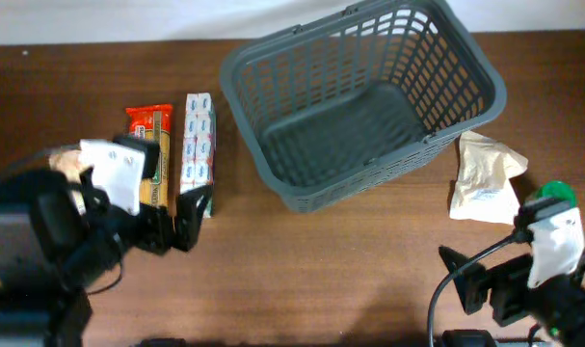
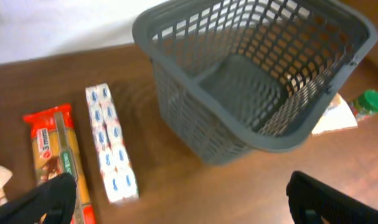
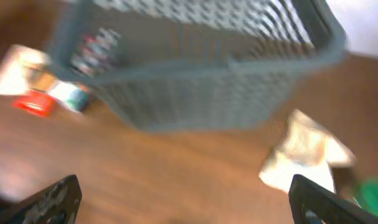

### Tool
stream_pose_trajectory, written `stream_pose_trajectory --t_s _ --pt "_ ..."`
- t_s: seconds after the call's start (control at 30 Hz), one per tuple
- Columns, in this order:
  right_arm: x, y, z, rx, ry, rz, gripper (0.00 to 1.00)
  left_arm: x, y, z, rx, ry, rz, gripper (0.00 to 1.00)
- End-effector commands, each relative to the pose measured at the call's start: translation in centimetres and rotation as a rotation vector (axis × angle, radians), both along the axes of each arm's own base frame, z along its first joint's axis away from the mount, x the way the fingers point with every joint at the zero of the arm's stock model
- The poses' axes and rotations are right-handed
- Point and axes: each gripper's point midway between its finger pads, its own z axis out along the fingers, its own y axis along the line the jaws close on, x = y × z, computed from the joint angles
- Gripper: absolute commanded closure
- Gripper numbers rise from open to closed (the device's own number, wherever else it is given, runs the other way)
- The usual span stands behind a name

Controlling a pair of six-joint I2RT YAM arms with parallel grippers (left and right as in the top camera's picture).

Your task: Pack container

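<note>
Packing not started: basket sits empty on the surface, ahead and right of the left tool. Left tool wide, holding nothing, poised near the white box. Right tool wide, moving. Next, likely: close.
</note>
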Motion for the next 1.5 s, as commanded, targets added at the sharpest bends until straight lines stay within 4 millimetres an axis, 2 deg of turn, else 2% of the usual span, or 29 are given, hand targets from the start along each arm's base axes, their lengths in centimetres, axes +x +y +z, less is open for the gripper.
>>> stream_pose_trajectory --t_s 0.0,0.07,0.23,0.27,0.3,0.33,0.4,0.47,0.53,0.57,0.6,0.63,0.67,0.7,0.73,0.77,0.8,0.87,0.97,1.03,1.17,1.2,1.3,1.4,1.47 --pt "-2.3 5.1 4.1 0.192 -0.052 0.290 0.01 0.2 -0.2 1.5 0.044 -0.016 -0.048 0.01" --pt "-2.9 6.0 4.6 0.232 -0.059 0.353 0.01 -0.3 -0.9 1.6 0.016 -0.008 -0.080 0.01" --pt "-3.0 6.2 4.6 0.290 -0.010 0.328 0.01 -0.6 -1.1 1.4 0.008 0.008 -0.090 0.00" --pt "-2.8 5.9 4.4 0.301 0.007 0.297 0.07 -0.6 -1.1 1.3 0.008 0.015 -0.090 0.07" --pt "-2.5 5.6 4.3 0.306 0.022 0.265 0.14 -0.6 -1.1 1.1 0.005 0.027 -0.086 0.20" --pt "-1.9 5.0 3.9 0.307 0.043 0.203 0.18 -0.6 -0.9 0.9 -0.007 0.045 -0.067 0.28" --pt "-0.6 3.6 3.2 0.298 0.078 0.089 0.30 -0.8 -0.8 0.0 -0.022 0.104 -0.043 0.32" --pt "0.8 2.4 2.4 0.279 0.108 -0.005 0.36 -1.2 -0.3 -1.1 -0.003 0.159 -0.020 0.34" --pt "2.4 1.2 1.5 0.265 0.153 -0.091 0.46 -1.2 0.6 -1.9 0.037 0.190 0.023 0.37" --pt "4.1 0.7 0.5 0.244 0.202 -0.126 0.57 -1.1 0.9 -2.1 0.049 0.199 0.036 0.47" --pt "4.6 0.6 0.2 0.241 0.218 -0.131 0.59 -1.0 0.8 -2.1 0.046 0.199 0.033 0.52" --pt "6.6 0.5 -0.9 0.236 0.270 -0.140 0.65 -0.9 0.8 -2.2 0.046 0.201 0.032 0.69" --pt "7.7 0.5 -1.4 0.236 0.296 -0.143 0.75 -0.9 0.8 -2.2 0.046 0.204 0.032 0.82" --pt "8.9 0.5 -2.1 0.233 0.330 -0.147 0.88 -0.9 0.8 -2.3 0.046 0.206 0.032 0.91" --pt "10.3 0.4 -3.2 0.230 0.376 -0.155 0.96 -0.9 0.8 -2.2 0.046 0.202 0.032 0.98" --pt "11.8 0.1 -4.3 0.216 0.422 -0.173 0.96 -0.7 0.8 -2.1 0.045 0.194 0.031 0.98" --pt "12.5 -0.2 -5.0 0.205 0.443 -0.187 0.96 -0.6 0.4 -1.8 0.041 0.180 0.010 0.98" --pt "15.2 -1.1 -6.6 0.162 0.481 -0.233 0.96 -0.9 -1.4 -1.1 0.057 0.143 -0.074 0.98" --pt "17.5 -2.0 -6.4 0.130 0.438 -0.269 0.96 -1.2 -3.2 -1.6 0.131 0.152 -0.145 0.98" --pt "18.3 -2.6 -5.9 0.110 0.397 -0.293 0.96 -1.3 -4.7 -3.0 0.195 0.203 -0.177 0.98" --pt "19.9 -4.0 -4.9 0.063 0.307 -0.345 0.96 -2.3 -10.5 -4.8 0.235 0.257 -0.363 0.98" --pt "20.1 -4.0 -4.7 0.057 0.293 -0.339 0.96 -2.3 -11.2 -4.9 0.243 0.255 -0.380 0.98" --pt "21.5 -4.1 -3.6 0.032 0.216 -0.313 0.96 -2.5 -15.3 -5.1 0.267 0.218 -0.474 0.98" --pt "22.4 -4.1 -3.1 0.024 0.175 -0.301 0.96 -2.6 -17.2 -6.7 0.300 0.258 -0.519 0.98" --pt "23.0 -4.2 -3.8 0.020 0.192 -0.303 0.96 -2.5 -18.6 -8.1 0.327 0.288 -0.547 0.98"
